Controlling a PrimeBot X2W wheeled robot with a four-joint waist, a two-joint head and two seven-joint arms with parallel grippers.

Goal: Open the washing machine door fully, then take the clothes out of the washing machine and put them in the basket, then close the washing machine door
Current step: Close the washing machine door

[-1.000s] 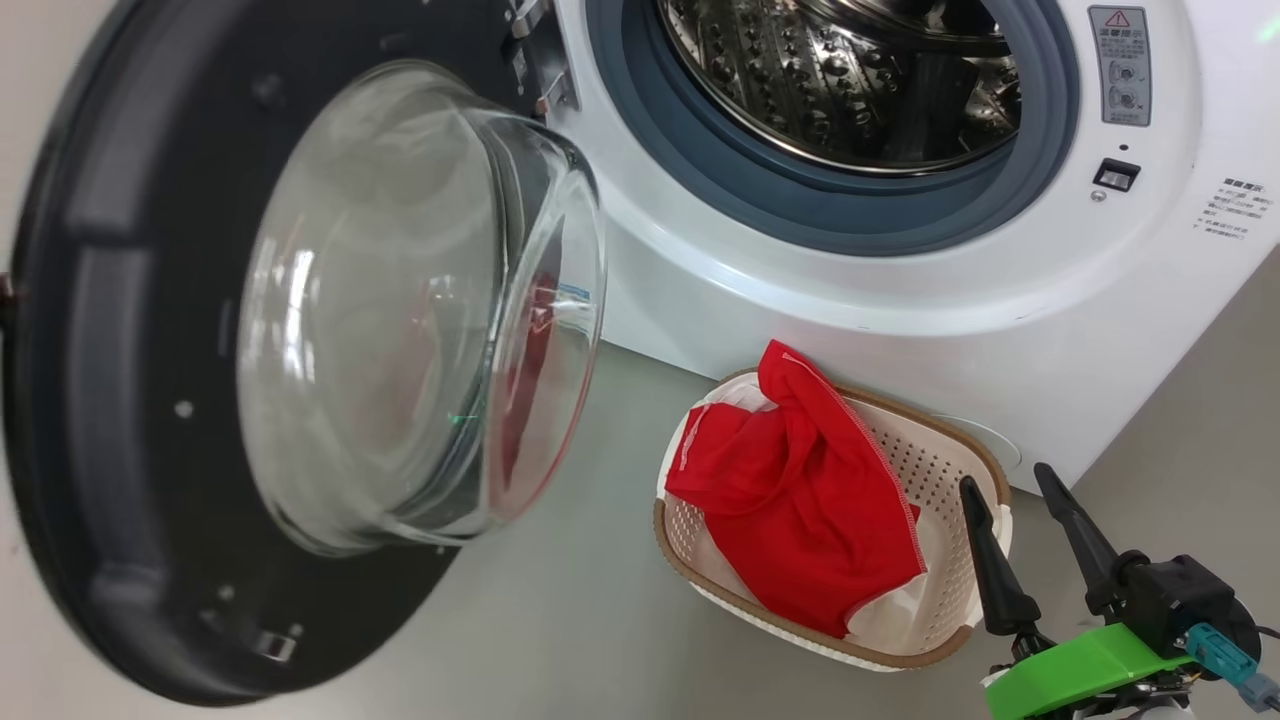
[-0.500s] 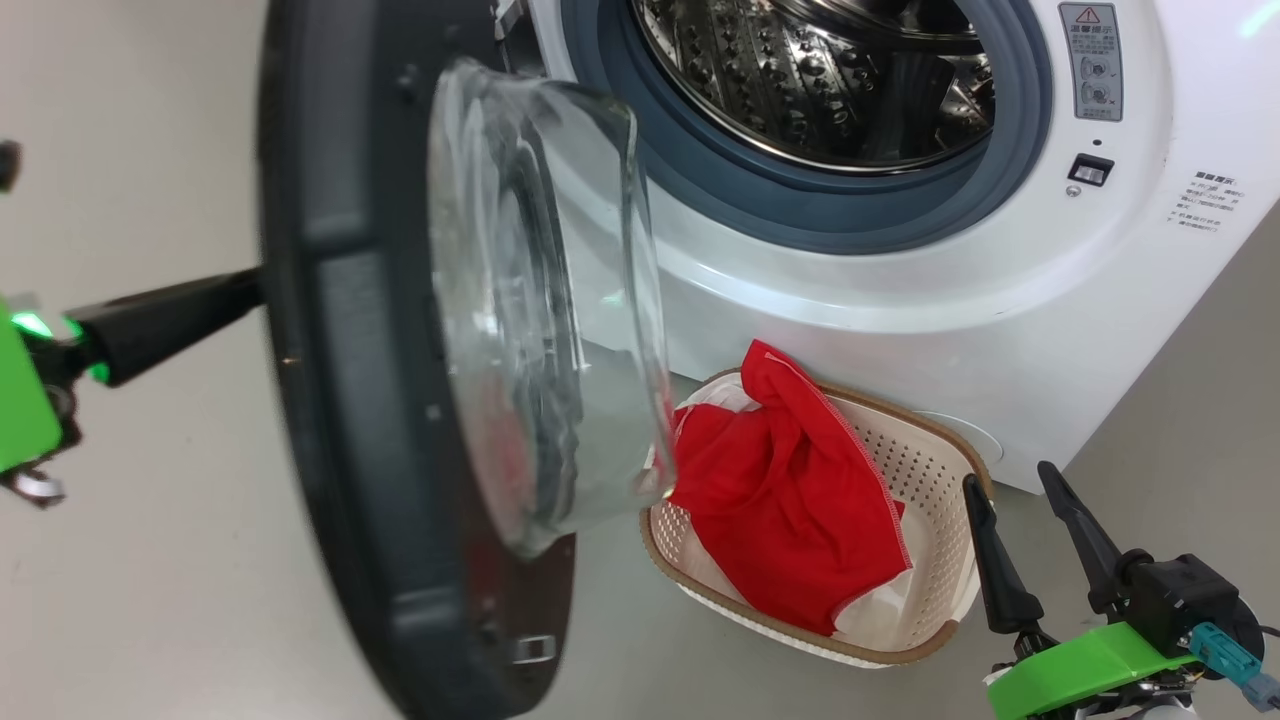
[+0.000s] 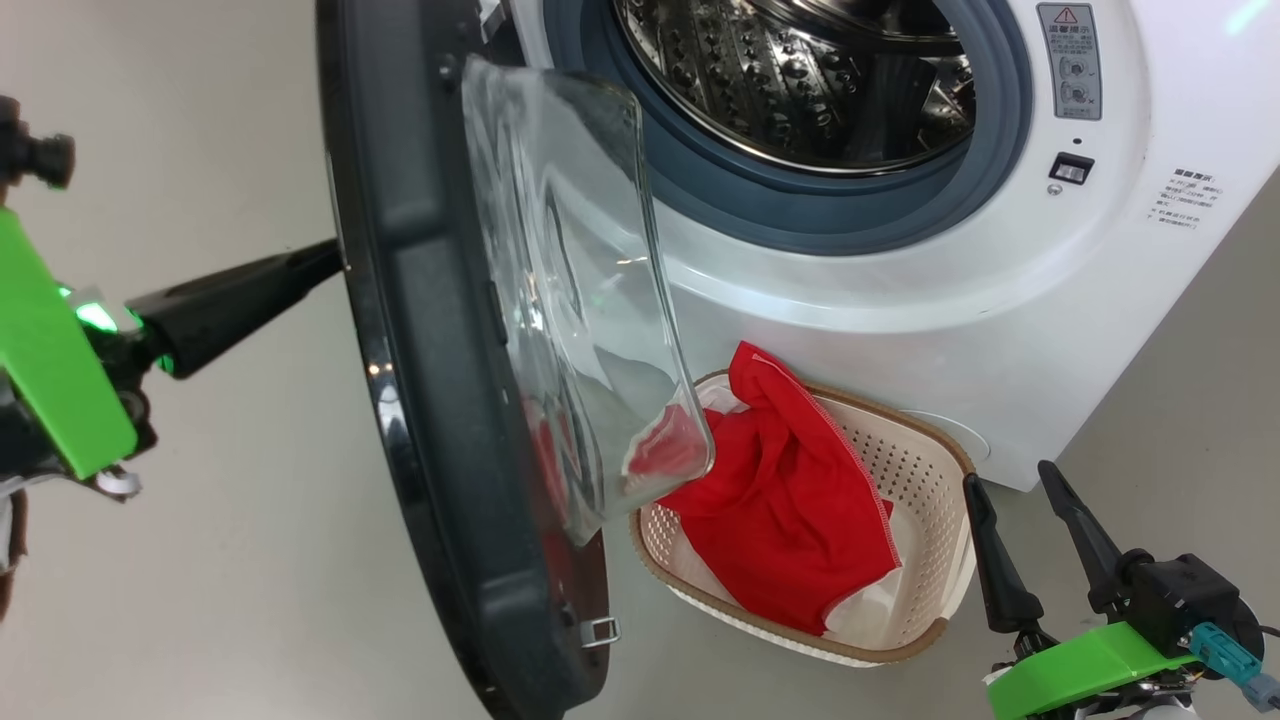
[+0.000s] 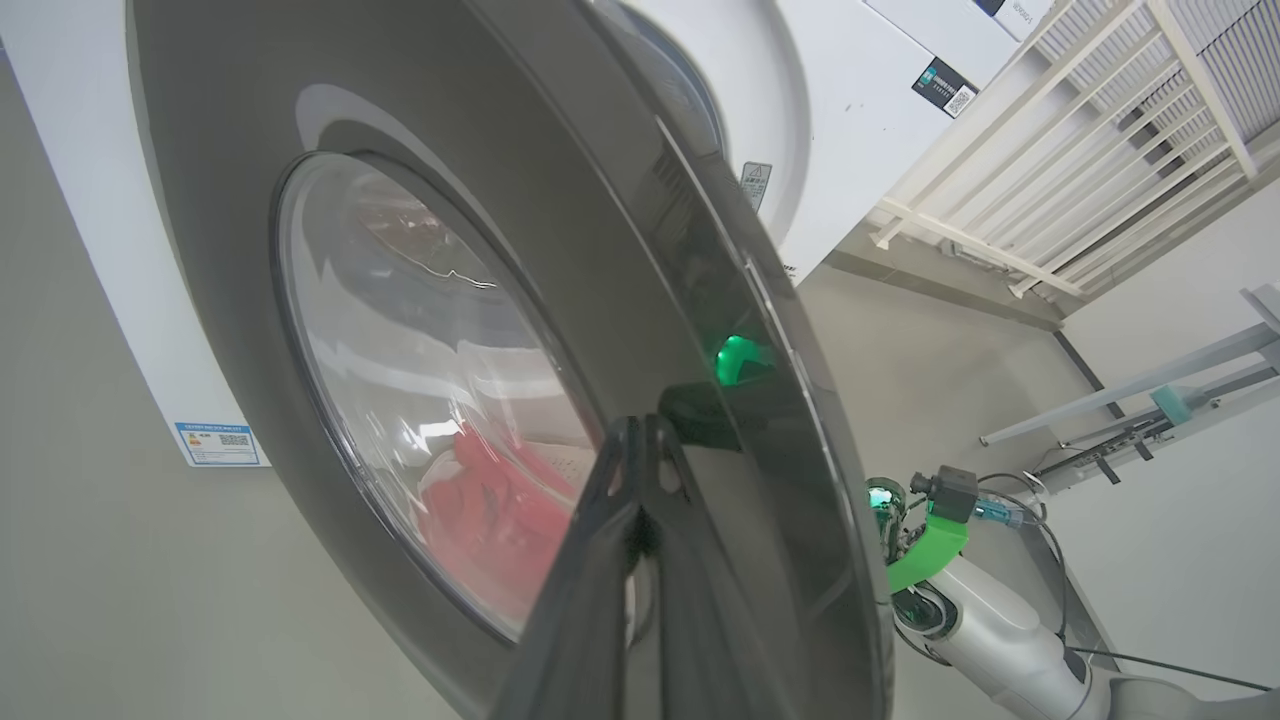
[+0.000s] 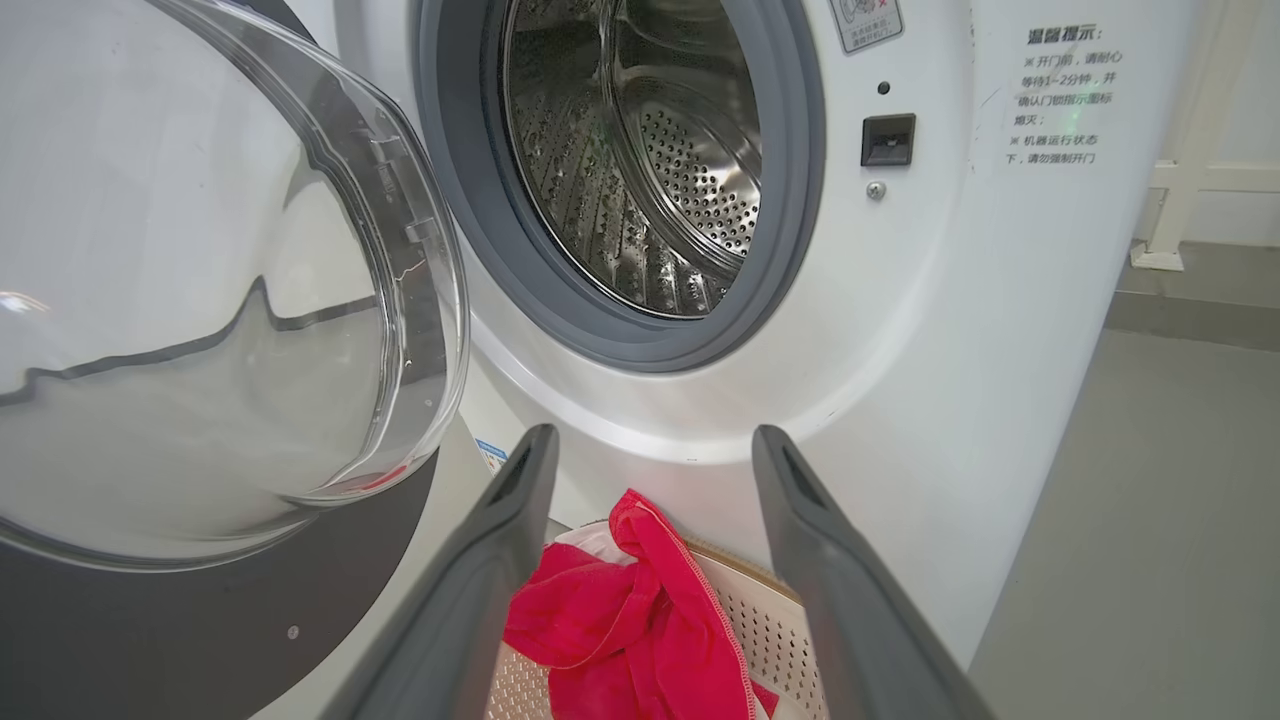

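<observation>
Way in: the washing machine [image 3: 900, 290] mouth is open from the right.
In the way: the washing machine door [image 3: 420, 400] sticks out at left, its glass bowl [image 3: 580, 300] over the left edge of the basket [image 3: 925, 480].

- Head view: high, angled down at washing machine door [image 3: 420, 350], washing machine [image 3: 900, 290] front, basket [image 3: 925, 480].
- Left wrist view: tight against door's outer face.
- Right wrist view: low, facing drum [image 5: 640, 160]; shares door, basket with head view.

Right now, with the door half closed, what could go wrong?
1. The shut left tool presses the glossy rim of the washing machine door with bare tips; it may slide off.
2. The clothes stick up out of the basket, near the door's swing; its lower edge might snag them.
</observation>
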